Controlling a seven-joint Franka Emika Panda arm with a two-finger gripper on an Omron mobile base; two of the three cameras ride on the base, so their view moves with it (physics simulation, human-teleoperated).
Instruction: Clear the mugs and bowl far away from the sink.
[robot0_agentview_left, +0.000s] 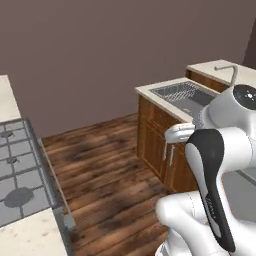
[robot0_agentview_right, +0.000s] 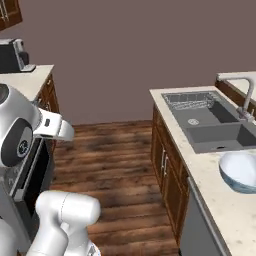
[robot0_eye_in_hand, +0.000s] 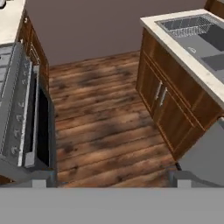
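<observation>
1. Wood-plank floor (robot0_eye_in_hand: 100, 127) is taking up the middle of the kitchen, running between the stove (robot0_eye_in_hand: 22, 118) side and the sink side.
2. Brown cabinets (robot0_eye_in_hand: 170, 105) are sitting under a pale stone counter (robot0_agentview_right: 210, 175) on the right.
3. Dark grey sink (robot0_agentview_right: 215, 122) is sitting sunk into that counter – wire rack (robot0_agentview_right: 192, 100) in the far basin, silver faucet (robot0_agentview_right: 240, 90) rising behind it.
4. Pale blue-white bowl (robot0_agentview_right: 240, 170) is sitting upright on the counter just beside the sink's near edge.
5. Gripper (robot0_eye_in_hand: 111, 183) is hanging over the floor between stove and cabinets – fingertips (robot0_eye_in_hand: 43, 180) standing spread wide, holding nothing.
</observation>
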